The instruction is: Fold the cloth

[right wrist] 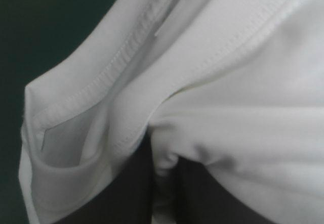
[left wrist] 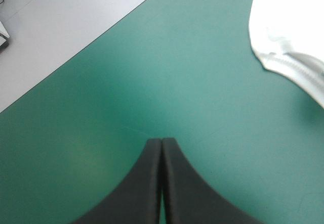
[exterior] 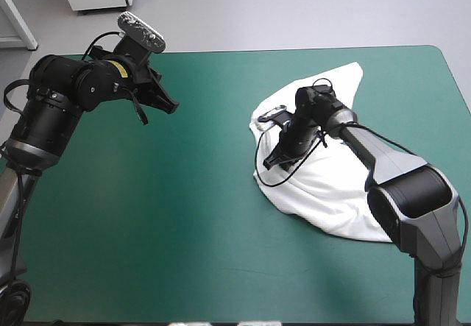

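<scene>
High view: T-shirt lies lengthwise far-to-near; right gripper pinches it (left gripper clenched).

Desk: fills most of the high view; its far edge runs across 12 o'clock, with a rounded corner at 2 o'clock.
Cover: teal-green, smooth, lying flat over the whole desk top.
</scene>
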Controlling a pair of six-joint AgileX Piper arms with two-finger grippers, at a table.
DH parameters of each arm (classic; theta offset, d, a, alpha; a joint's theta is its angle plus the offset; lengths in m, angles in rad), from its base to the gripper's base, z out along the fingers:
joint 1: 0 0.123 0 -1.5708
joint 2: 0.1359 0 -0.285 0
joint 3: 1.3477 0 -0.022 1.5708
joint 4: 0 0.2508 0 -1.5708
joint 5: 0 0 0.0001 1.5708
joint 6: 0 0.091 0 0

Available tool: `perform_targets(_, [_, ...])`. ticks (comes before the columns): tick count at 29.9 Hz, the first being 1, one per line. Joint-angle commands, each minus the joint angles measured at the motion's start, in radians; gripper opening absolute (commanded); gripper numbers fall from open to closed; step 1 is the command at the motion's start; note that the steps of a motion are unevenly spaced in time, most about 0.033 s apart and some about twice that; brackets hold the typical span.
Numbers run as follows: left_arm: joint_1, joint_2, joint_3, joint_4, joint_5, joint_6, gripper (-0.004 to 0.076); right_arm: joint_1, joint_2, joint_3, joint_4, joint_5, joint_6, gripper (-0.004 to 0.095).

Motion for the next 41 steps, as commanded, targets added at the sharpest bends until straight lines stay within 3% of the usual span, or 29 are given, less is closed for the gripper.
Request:
perform_targets(1, [0.002,-0.054,0.001,-0.01,-0.06,-0.012,-0.0009,0.099,-0.018,0.001,0.159,0.059,-0.02,-0.0007])
perform_targets(13, [0.002,-0.11,0.074,-0.01,-0.074,-0.012,-0.0009,0.35,-0.048,-0.051,0.184,0.062,-0.027,-0.0008])
perform_targets(17, [0.002,-0.118,0.074,-0.01,-0.074,-0.015,-0.0009,0.359,-0.051,-0.052,0.171,0.062,-0.029,-0.0007])
perform_targets(22, [0.002,-0.128,0.074,-0.01,-0.072,-0.015,-0.0009,0.352,-0.057,-0.052,0.06,0.062,-0.008,0.0008])
perform_targets(26, [0.002,-0.132,0.074,-0.01,-0.067,-0.015,-0.0009,0.307,-0.059,-0.056,0.081,0.062,-0.008,0.0197])
perform_targets(30, [0.002,-0.141,0.074,-0.01,-0.065,-0.017,-0.0009,0.257,-0.085,-0.058,0.074,0.062,0.019,0.0543])
perform_targets(32, [0.002,-0.147,0.074,-0.01,-0.065,-0.02,-0.0009,0.236,-0.111,-0.058,0.051,0.06,0.021,0.0622])
perform_targets(41, [0.002,-0.182,0.074,0.014,-0.052,-0.045,-0.0009,0.131,-0.32,-0.054,-0.079,0.06,0.11,0.0627])
